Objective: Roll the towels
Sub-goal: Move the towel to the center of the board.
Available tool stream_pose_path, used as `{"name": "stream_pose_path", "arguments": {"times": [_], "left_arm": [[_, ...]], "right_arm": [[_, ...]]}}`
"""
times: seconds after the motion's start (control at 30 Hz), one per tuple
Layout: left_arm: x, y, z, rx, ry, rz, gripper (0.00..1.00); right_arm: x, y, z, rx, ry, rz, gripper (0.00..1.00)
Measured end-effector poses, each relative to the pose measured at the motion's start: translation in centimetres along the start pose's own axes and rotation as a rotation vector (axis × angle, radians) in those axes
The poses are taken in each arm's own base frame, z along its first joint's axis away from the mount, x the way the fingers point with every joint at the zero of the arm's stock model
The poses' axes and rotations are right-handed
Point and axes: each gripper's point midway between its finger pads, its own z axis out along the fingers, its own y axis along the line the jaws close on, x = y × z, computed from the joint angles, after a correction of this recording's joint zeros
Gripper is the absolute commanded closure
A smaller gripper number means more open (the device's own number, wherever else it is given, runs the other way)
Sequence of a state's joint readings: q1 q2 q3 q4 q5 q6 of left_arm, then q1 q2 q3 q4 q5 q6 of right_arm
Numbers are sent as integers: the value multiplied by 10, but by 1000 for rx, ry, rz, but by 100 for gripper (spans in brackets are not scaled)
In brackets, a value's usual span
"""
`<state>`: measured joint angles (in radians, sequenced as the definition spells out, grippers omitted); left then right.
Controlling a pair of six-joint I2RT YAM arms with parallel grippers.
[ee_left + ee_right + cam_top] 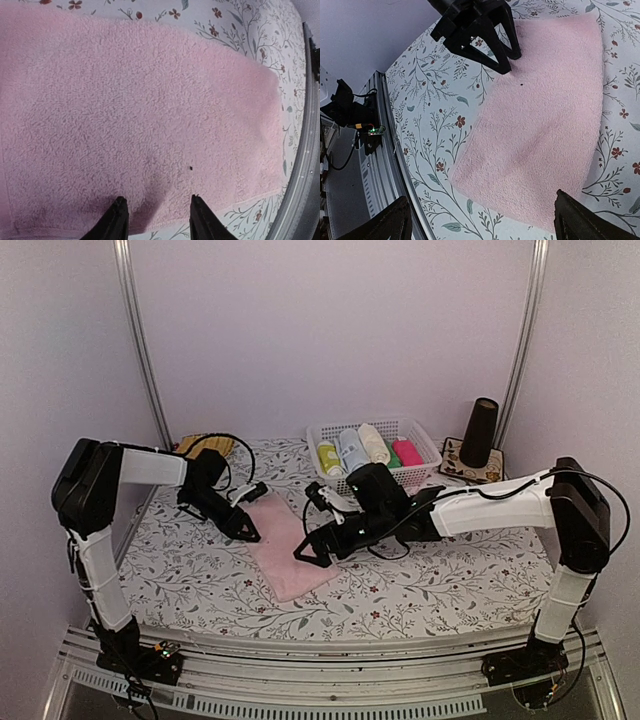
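Note:
One pink towel (pixel 290 562) lies flat on the flowered tablecloth, between the two arms. My left gripper (pixel 250 533) is low at its far-left edge. In the left wrist view the black fingertips (pixel 118 216) hover just over the pink towel (pixel 150 100) just inside its hem, partly apart, with flat cloth beneath them. My right gripper (pixel 312 556) hovers over the towel's right side, wide open and holding nothing. The right wrist view shows the pink towel (pixel 545 115), its near corner, and the left gripper (pixel 511 61) at the far edge.
A white basket (pixel 425 437) at the back holds several rolled towels: yellow-green, light blue, cream, green and magenta. A black cone (pixel 481 430) stands on a patterned mat at the back right. A tan object (pixel 205 445) lies at the back left. The table's metal rail (pixel 380 150) runs close by.

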<state>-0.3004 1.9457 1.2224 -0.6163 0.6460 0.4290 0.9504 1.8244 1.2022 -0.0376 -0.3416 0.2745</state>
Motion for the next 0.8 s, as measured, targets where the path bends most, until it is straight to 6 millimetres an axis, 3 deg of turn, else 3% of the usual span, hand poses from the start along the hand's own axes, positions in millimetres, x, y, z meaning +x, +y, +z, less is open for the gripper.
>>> {"name": "stream_pose_path", "arguments": {"times": [0.2,0.37,0.5,0.7,0.8], "left_arm": [[0,22,13,-32,30,-48,58],[-16,41,13,-96,24,-28,56],[-36,62,15,-154,11,8,53],[-66,92,16,-241,-13,92,33],[-71,96,15,-256,-21,112,12]], "right_arm": [[15,-5,2,20,32,8,1],[13,2,6,-12,35,3,1],[-1,18,27,-88,23,-1,1],[-16,37,75,-213,16,20,1],[-19,39,103,-251,17,39,1]]}}
